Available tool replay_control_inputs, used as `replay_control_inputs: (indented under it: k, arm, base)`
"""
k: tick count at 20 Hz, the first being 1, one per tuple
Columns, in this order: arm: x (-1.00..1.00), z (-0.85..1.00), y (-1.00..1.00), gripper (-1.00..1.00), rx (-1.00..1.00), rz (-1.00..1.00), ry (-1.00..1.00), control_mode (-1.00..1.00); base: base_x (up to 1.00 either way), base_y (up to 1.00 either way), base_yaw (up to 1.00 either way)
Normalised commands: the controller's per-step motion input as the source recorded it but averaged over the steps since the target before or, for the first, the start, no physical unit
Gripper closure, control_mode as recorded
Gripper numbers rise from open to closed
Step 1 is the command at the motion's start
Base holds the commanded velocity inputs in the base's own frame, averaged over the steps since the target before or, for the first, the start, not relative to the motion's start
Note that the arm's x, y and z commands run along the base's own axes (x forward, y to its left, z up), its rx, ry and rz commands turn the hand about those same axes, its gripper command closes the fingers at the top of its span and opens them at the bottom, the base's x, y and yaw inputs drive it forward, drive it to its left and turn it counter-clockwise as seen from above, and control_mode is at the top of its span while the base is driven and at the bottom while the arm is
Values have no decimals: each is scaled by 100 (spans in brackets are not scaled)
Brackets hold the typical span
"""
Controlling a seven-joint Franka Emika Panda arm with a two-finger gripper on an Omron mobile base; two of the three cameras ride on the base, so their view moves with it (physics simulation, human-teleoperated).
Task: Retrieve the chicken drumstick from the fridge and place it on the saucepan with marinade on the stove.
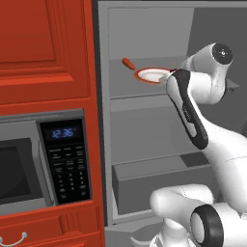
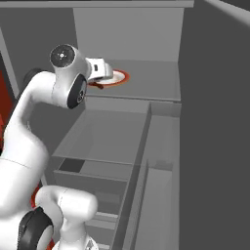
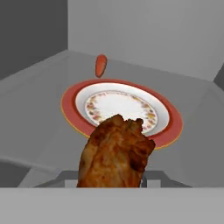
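Note:
The chicken drumstick (image 3: 116,153), brown and lumpy, is close to the hand camera and hides both fingertips. It sits at the near rim of a white, orange-rimmed plate (image 3: 170,127), and it looks held just above that rim. My gripper (image 2: 101,78) reaches into the open grey fridge (image 1: 144,120) at the upper shelf, over the plate (image 1: 144,75), and is shut on the drumstick. A short orange stick (image 3: 101,65) lies on the shelf behind the plate. The saucepan, marinade and stove are out of view.
Below the plate's shelf are a second grey shelf (image 2: 112,132) and a grey drawer (image 1: 154,178). The open fridge door (image 2: 215,146) stands on the right. A black-fronted microwave (image 1: 29,164) is set into red cabinets (image 1: 43,43) left of the fridge.

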Motion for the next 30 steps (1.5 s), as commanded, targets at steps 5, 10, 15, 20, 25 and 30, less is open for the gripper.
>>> replay_control_inputs:
  k: [5, 10, 15, 20, 25, 30]
  arm:
    - [-94, 36, -7, 100, 1, -27, 6, -100]
    - [-100, 5, -7, 100, 8, -20, 11, -100]
    - [-87, 0, -4, 100, 9, -10, 16, -100]
    - [-64, 0, 0, 100, 7, -6, 17, -100]
    - [-52, -5, 0, 100, 3, -4, 9, -100]
    - [-14, -19, 0, 100, 0, 0, 4, -100]
  base:
    - [0, 0, 0]
    - [0, 0, 0]
    - [0, 0, 0]
    - [0, 0, 0]
    - [0, 0, 0]
    - [0, 0, 0]
